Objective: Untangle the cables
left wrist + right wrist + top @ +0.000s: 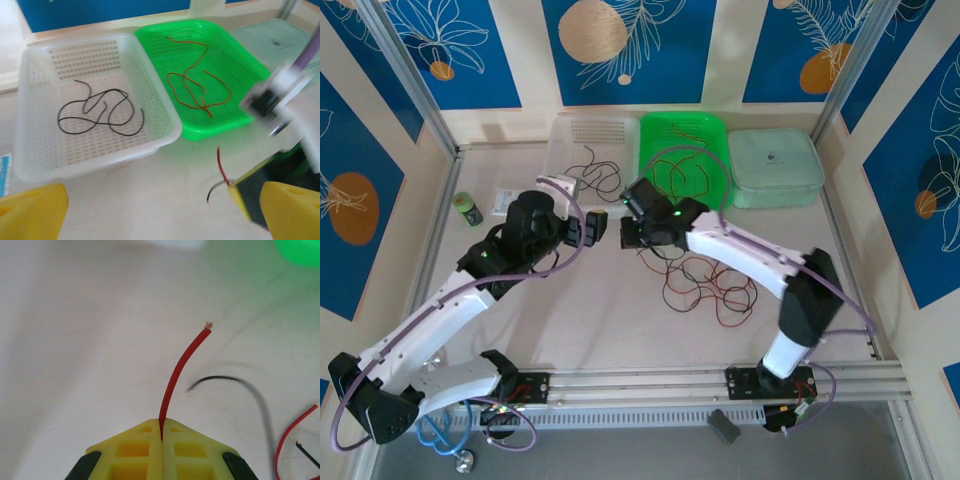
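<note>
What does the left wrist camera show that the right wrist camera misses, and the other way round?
Left wrist: a white basket holding a black wire, and orange-red wire lying in the green basket. Right wrist: the right end effector shut on a red wire with a bare tip, a loose black wire nearby. Shared: the pale table, plus a green corner blur that is probably the same basket.

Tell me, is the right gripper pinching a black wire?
No: in the right wrist view the right gripper is shut on a red wire, whose stripped end pokes out beyond it.
</note>
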Motion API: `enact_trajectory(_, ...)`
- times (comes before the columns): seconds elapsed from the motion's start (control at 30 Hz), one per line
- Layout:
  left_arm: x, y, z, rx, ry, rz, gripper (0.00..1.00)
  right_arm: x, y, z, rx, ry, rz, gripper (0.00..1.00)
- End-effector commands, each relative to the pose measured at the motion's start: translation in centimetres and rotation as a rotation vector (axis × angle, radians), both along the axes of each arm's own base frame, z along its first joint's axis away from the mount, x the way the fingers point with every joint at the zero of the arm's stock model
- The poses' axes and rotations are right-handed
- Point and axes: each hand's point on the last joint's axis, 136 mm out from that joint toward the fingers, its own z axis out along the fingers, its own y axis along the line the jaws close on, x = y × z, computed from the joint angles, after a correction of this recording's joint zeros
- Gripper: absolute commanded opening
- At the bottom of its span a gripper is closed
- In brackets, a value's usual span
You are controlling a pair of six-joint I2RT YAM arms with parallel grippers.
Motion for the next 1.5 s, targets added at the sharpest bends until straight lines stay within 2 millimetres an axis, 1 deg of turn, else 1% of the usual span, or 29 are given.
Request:
enact_trajectory(0.0,-0.9,-1.6,-0.3,-0.044,-0.019,-0.113,0.96,-1.7,-0.3,3.7,0.114,0.011,0.055,0.00)
enact_trajectory(0.2,-2.5,-4.5,-1.1,-0.098,-0.047,-0.273,0.94,-2.4,-1.3,11.4,0.334,-0.030,0.081,0.00)
enact_trajectory(0.33,-3.1,-6.4,-2.0,-0.104,-0.056,-0.348,0.94,-2.7,-1.9,16.9,0.418,-0.113,0.111,0.00)
enact_trajectory(0.4,-3.3,-7.3,-2.2,-0.108,-0.065,-0.377,0.94,-2.8,-2.1,19.4,0.450,-0.158,0.124,0.00)
enact_trajectory(0.5,-3.4,-8.8,-1.8,-0.121,-0.094,-0.418,0.94,-3.0,-2.4,22.8,0.495,-0.222,0.140,0.00)
enact_trajectory(0.63,-3.4,-11.0,-0.8,-0.148,-0.146,-0.467,0.94,-3.2,-2.6,26.6,0.551,-0.291,0.155,0.00)
enact_trajectory(0.7,-3.3,-12.1,-0.2,-0.161,-0.174,-0.489,0.94,-3.3,-2.7,28.1,0.572,-0.320,0.164,0.00)
enact_trajectory(0.83,-2.1,-13.8,0.5,-0.176,-0.225,-0.487,0.94,-3.4,-2.8,30.6,0.605,-0.369,0.175,0.00)
enact_trajectory(1.0,-0.7,-16.1,0.5,-0.218,-0.274,-0.501,0.95,-3.5,-2.9,32.5,0.648,-0.404,0.177,0.00)
enact_trajectory(1.07,-0.7,-17.3,0.3,-0.242,-0.288,-0.541,0.96,-3.6,-3.0,33.2,0.662,-0.421,0.174,0.00)
enact_trajectory(1.17,-1.1,-19.2,-0.8,-0.258,-0.281,-0.614,0.97,-3.5,-3.4,34.2,0.671,-0.455,0.158,0.00)
enact_trajectory(1.3,-1.4,-20.0,-3.1,-0.234,-0.272,-0.639,0.98,-3.5,-3.8,35.6,0.683,-0.498,0.148,0.00)
enact_trajectory(1.37,-1.1,-20.1,-4.0,-0.209,-0.269,-0.627,0.98,-3.6,-3.9,36.3,0.692,-0.513,0.149,0.00)
enact_trajectory(1.47,0.2,-20.3,-5.1,-0.144,-0.277,-0.583,0.98,-3.8,-3.9,37.3,0.711,-0.532,0.158,0.00)
